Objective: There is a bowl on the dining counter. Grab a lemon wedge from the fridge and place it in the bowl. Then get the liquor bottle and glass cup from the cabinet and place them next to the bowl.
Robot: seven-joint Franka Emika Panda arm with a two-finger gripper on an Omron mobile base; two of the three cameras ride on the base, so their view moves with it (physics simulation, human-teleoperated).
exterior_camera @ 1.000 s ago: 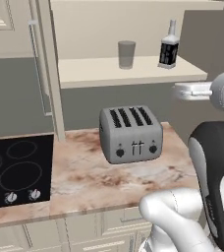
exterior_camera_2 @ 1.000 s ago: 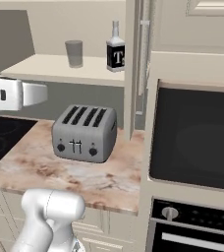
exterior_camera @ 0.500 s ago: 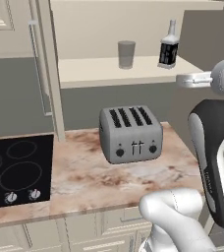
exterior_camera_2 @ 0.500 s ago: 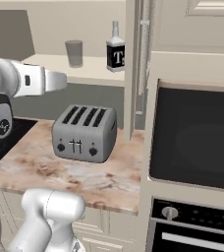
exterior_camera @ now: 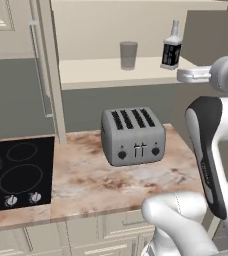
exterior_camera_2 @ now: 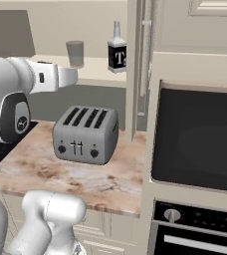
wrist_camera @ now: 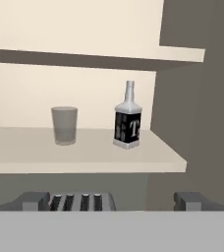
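Observation:
The liquor bottle (wrist_camera: 128,120), pale-necked with a black label, stands on the cream shelf of the open cabinet (wrist_camera: 84,155). The grey glass cup (wrist_camera: 64,125) stands to its left, well apart from it. Both also show from the base: bottle (exterior_camera: 171,50) (exterior_camera_2: 117,50), cup (exterior_camera: 128,55) (exterior_camera_2: 75,53). My gripper (wrist_camera: 114,201) is open, its fingertips (wrist_camera: 35,199) wide apart and nothing between them. It hovers level with the shelf's front edge, short of the bottle (exterior_camera: 187,75) (exterior_camera_2: 71,77). The bowl, lemon wedge, fridge and dining counter are out of view.
A grey four-slot toaster (exterior_camera: 133,136) (exterior_camera_2: 85,134) sits on the marbled worktop (exterior_camera: 91,185) below the shelf. A black cooktop (exterior_camera: 16,170) lies to the left, and a dark built-in oven (exterior_camera_2: 195,139) to the right. The cabinet's open door (exterior_camera_2: 135,64) stands edge-on beside the bottle.
The arm has lifted the hand and swung it toward the shelf. The jaws have stayed open. Bottle, cup and toaster have not moved.

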